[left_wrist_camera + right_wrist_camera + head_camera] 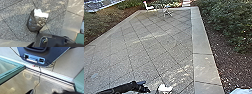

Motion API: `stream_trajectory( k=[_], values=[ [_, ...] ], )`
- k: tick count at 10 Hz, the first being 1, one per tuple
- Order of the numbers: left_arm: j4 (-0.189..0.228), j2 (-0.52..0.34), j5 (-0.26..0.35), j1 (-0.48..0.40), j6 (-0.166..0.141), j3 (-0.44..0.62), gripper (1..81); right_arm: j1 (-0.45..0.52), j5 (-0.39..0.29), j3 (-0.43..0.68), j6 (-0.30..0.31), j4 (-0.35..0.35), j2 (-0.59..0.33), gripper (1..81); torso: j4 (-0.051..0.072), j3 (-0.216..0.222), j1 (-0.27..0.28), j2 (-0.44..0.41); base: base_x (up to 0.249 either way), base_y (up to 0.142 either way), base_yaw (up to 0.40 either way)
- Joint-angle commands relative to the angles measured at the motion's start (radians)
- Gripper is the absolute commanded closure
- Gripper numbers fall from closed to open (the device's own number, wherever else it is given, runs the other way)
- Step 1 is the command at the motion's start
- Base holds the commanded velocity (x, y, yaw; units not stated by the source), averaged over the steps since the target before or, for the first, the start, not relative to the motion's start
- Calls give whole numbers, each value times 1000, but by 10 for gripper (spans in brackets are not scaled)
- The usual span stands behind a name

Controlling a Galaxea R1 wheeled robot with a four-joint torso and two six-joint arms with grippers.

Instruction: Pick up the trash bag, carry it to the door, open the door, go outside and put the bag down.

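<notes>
You were at the setting-down stage, with the trash bag (35, 23) out on the paving (149, 45), close by the robot's base (53, 40) and apart from the pale stone border (202, 55) on your right. It looked let go, with its white top (165, 89) loose and nothing gripping it, so you could judge the job all but done. Your left hand (147, 86) appeared wide and empty, just beside that white top; whether your right hand was wide or narrow, you could not tell. The good way to finish was to make sure the bag bore its own weight, leave the left hand spread, and lift it straight up before any sideways move, since a brush against the loose top might have tipped the bag or spilled it. You also needed to keep the base from rolling until that hand was clear, because the bag sat near enough to be nudged. Behind you, the glass door (12, 71) and its metal sill (53, 73) lay close to the base, and a thin dark cable (39, 75) crossed the sill, so any turn called for slack and patience.
</notes>
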Motion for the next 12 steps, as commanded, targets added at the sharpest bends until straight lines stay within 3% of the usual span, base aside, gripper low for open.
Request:
stream_trajectory(
  k=[1,2,3,6,7,9,11,12],
  values=[
    [-9,-1,71,57,17,-9,10,-25,-91,8,0,6,11,10,0,98,0,0,0,0,0],
    [-1,32,52,147,55,-12,10,-23,-91,8,0,6,14,10,0,115,0,0,0,0,0],
    [2,67,-6,249,100,-18,10,-23,-91,8,1,4,14,10,0,145,1,0,0,0,0],
    [9,123,-128,466,189,-61,10,-19,-89,8,1,4,16,10,0,250,0,0,0,0,0],
    [9,131,-133,507,206,-67,10,-17,-89,11,1,4,17,10,-55,281,0,0,0,0,0],
    [13,144,-139,581,234,-67,10,-13,-89,19,4,4,19,10,-86,313,-1,-1,0,0,0],
    [14,181,-188,667,302,-67,10,-5,-89,31,6,4,20,10,-144,347,-2,-1,0,0,0],
    [14,197,-199,696,326,-70,10,-2,-89,34,6,4,20,10,-90,305,-2,-2,0,0,0]
  ],
)
